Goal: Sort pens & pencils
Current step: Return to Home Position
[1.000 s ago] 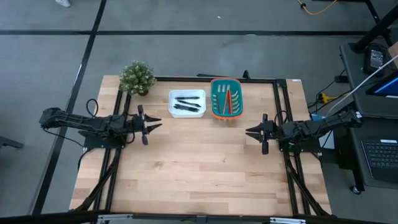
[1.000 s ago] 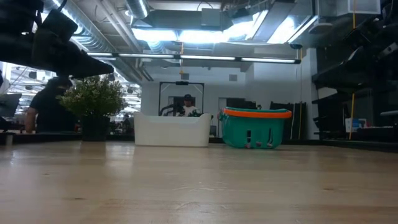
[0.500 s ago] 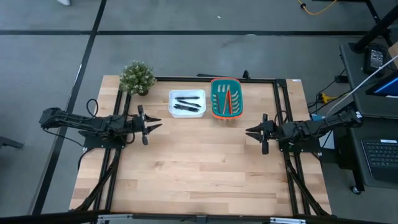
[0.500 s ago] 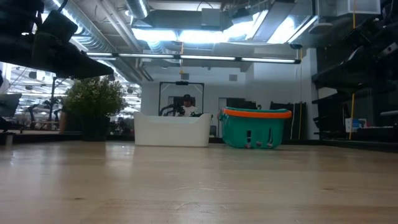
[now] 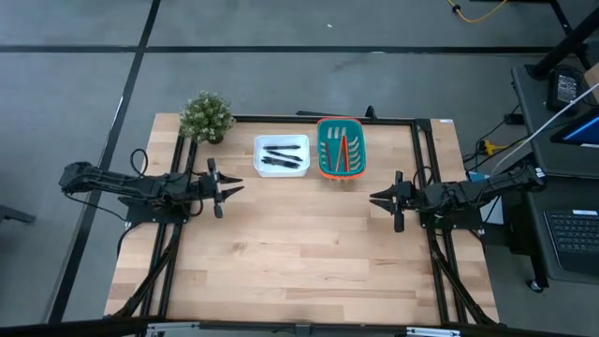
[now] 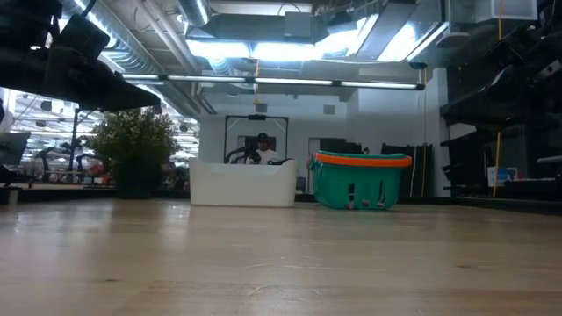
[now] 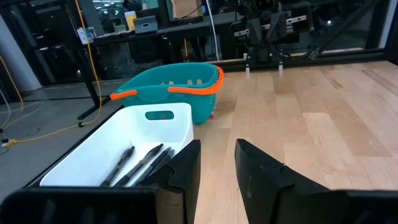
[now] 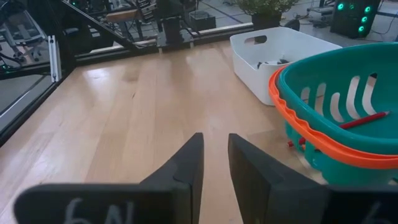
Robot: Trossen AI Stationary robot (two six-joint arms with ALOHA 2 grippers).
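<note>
Pens (image 5: 281, 155) lie in the white tray (image 5: 260, 143), pencils (image 5: 341, 150) in the teal basket (image 5: 321, 140), at your twelve o'clock; nothing seems left to sort. Left hand (image 5: 236, 186) at nine, right hand (image 5: 374, 198) at three, both slightly apart, empty.

Low view, background only: the person who stood at the far left beside the plant (image 6: 132, 145) a second ago was mostly hidden half a second ago and is now out of sight. The left arm (image 6: 83, 75), the dark outline at top left, stayed still in that second. The seated person (image 6: 262, 147) mid-background moved their head a touch.
</note>
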